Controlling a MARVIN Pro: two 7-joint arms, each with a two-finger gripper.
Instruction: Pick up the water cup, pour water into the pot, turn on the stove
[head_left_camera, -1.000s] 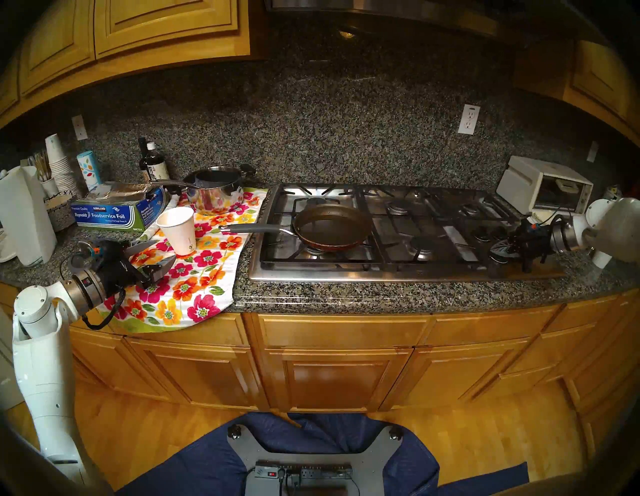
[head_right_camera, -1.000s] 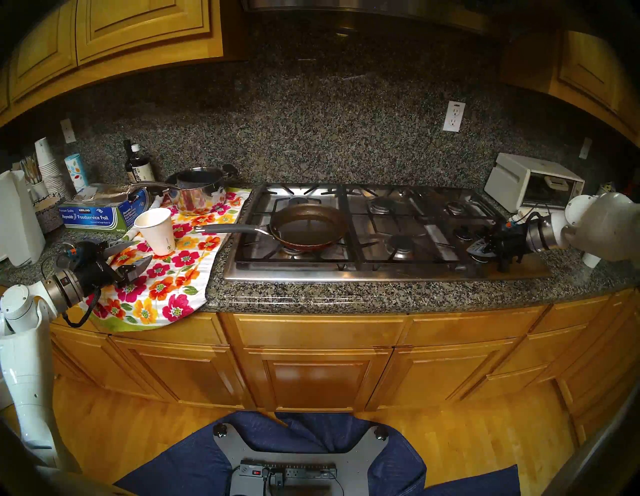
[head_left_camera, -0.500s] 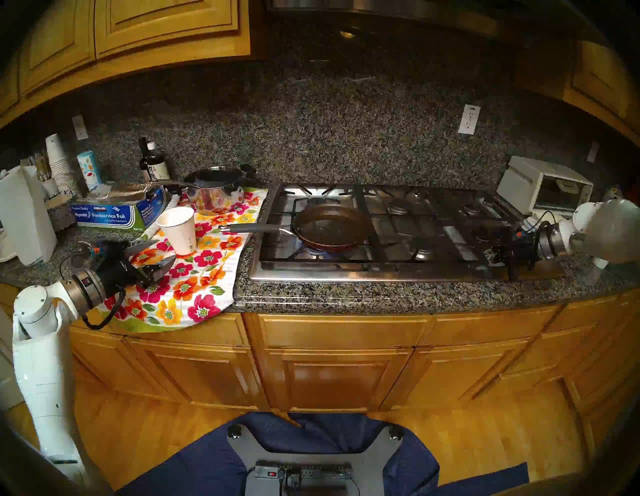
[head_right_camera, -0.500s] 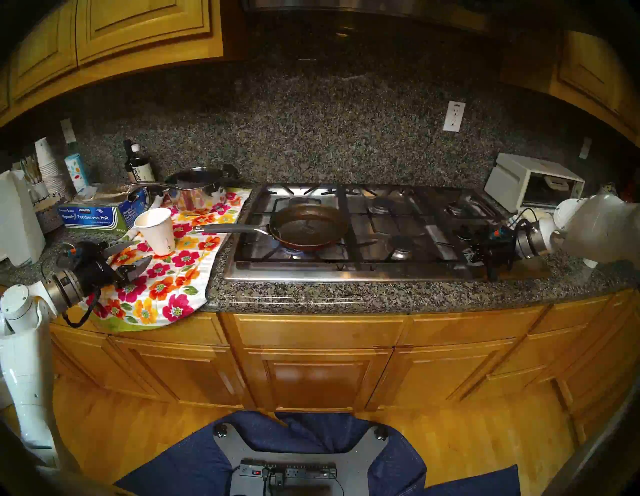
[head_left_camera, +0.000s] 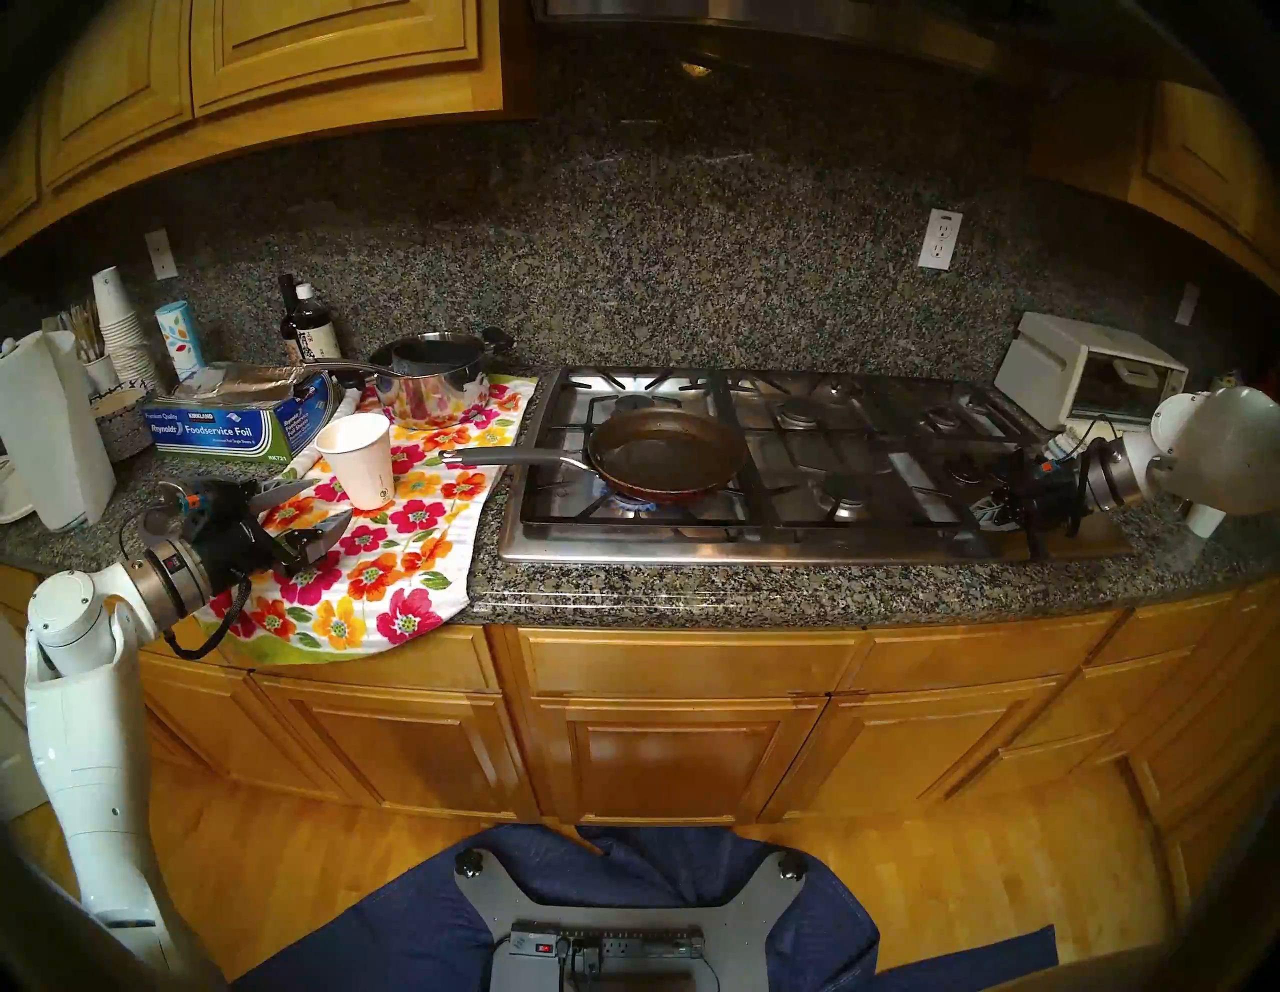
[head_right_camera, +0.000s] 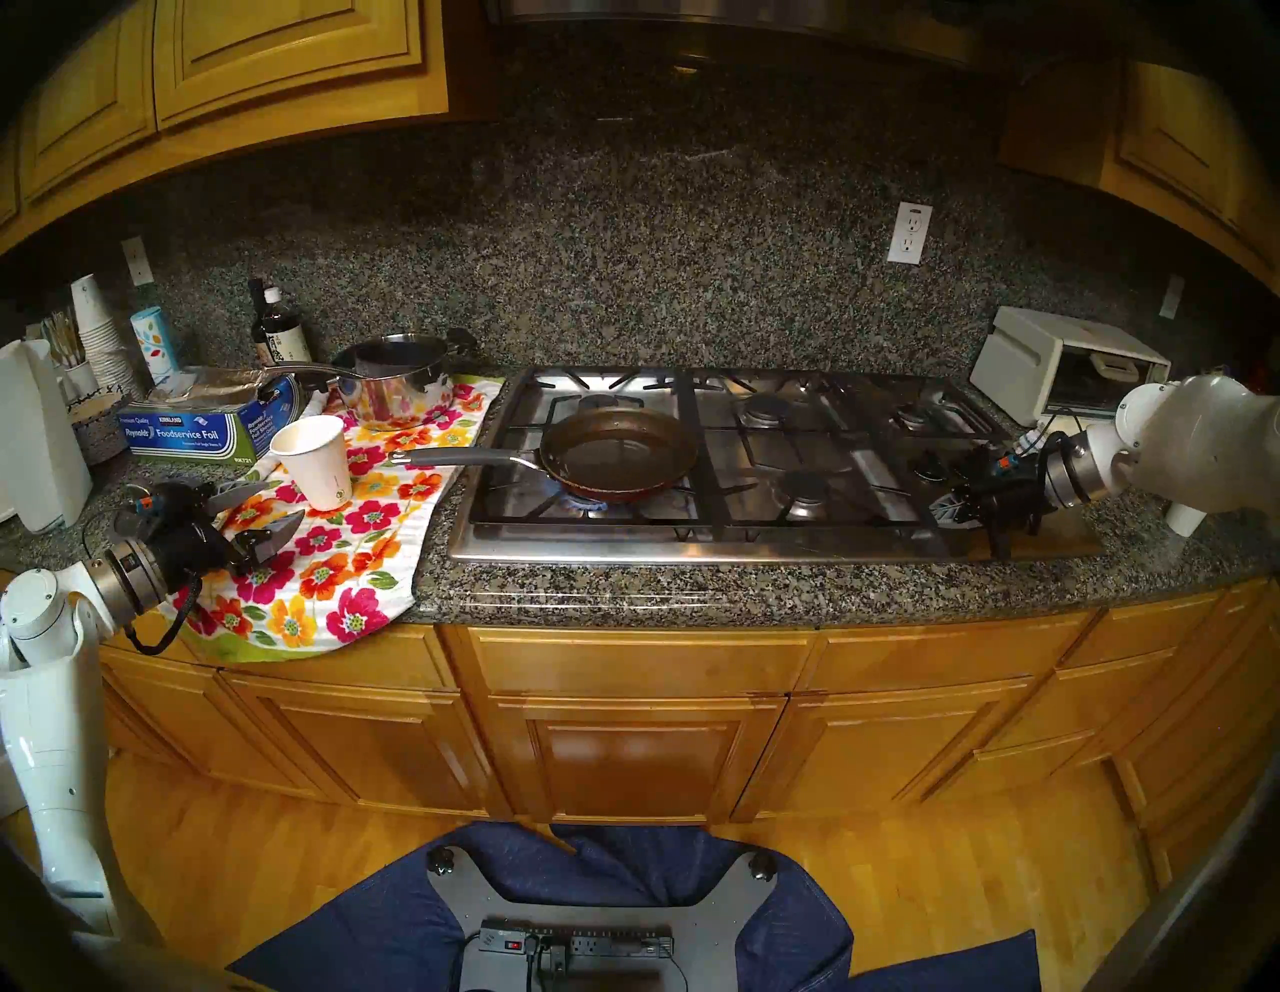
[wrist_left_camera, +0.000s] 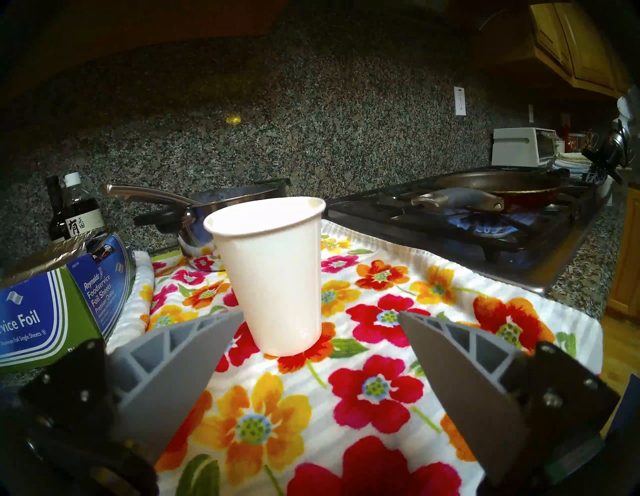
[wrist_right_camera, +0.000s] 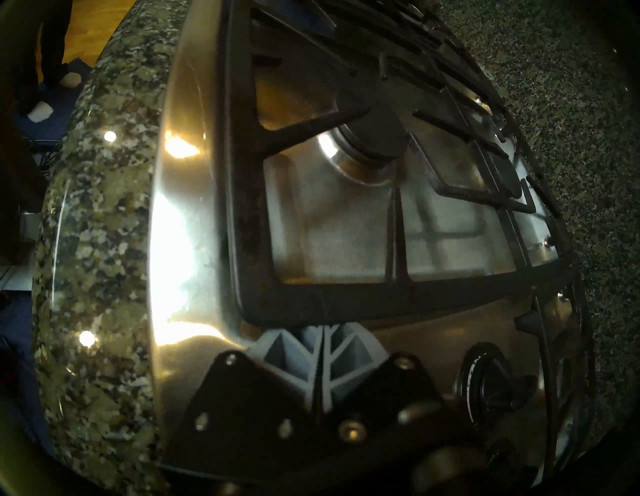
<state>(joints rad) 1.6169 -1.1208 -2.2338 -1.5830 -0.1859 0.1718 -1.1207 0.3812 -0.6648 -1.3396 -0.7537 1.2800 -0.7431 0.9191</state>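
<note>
**Light cup ahead of your left claw**

The water cup (wrist_left_camera: 273, 277) stands upright on the floral towel (wrist_left_camera: 374, 384) just ahead of your left claw (wrist_left_camera: 320, 320), whose jaws gape wide and empty. It looks light, thin-walled and easily crushed: take it mid-wall, gently. Your right claw (wrist_right_camera: 322, 334) is pinched closed, empty, a knob (wrist_right_camera: 485, 377) beside it.

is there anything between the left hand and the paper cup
Nothing visible. The left hand is open and the cup stands upright on the floral towel just past its fingertips, with only bare towel between.
</note>
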